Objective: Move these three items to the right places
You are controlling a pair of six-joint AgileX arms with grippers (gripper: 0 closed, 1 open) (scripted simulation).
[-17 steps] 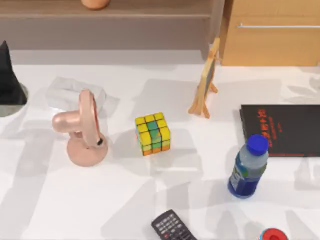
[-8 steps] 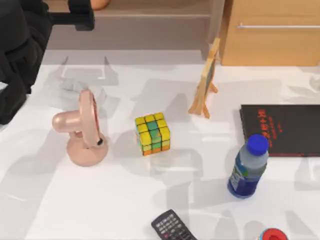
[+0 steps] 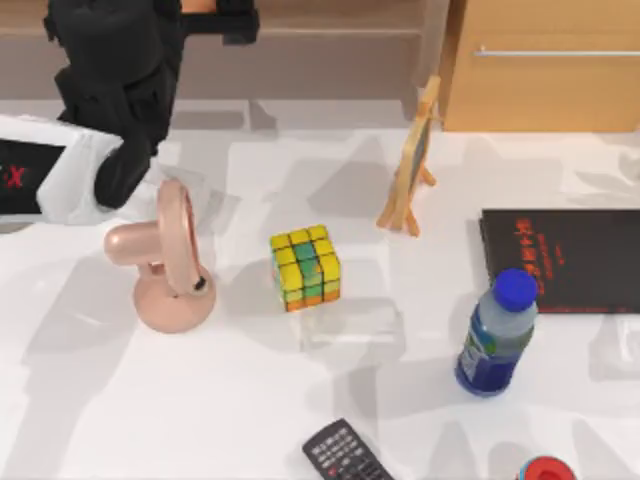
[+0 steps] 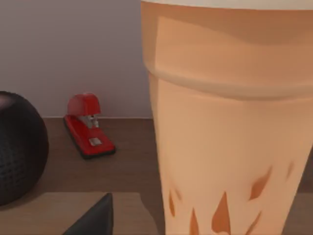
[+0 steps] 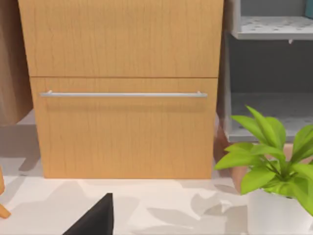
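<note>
The puzzle cube [image 3: 305, 267], yellow, green and orange with black lines, sits on the white table near the middle. On the wooden shelf at the back left stands the peach-orange vase [image 3: 197, 6], its lower part just visible beside my left arm. My left gripper [image 3: 215, 18] hovers over that shelf, open. In the left wrist view the vase [image 4: 230, 122] rises very close, and one black finger [image 4: 95, 220] stands beside it without touching. In the right wrist view, a black finger [image 5: 93, 220] of my open right gripper faces the cabinet.
A pink desk fan [image 3: 165, 265] stands left of the cube. A wooden easel [image 3: 410, 165], black book [image 3: 565, 260], blue bottle [image 3: 495, 335] and remote [image 3: 345, 455] occupy the right and front. A red stapler [image 4: 89, 127] and black ball [image 4: 17, 147] share the shelf. A potted plant [image 5: 274, 166] stands by the cabinet [image 5: 122, 88].
My left arm has swung in from the left edge and reached over the back-left shelf toward the vase. The cube and the other objects have stayed where they were.
</note>
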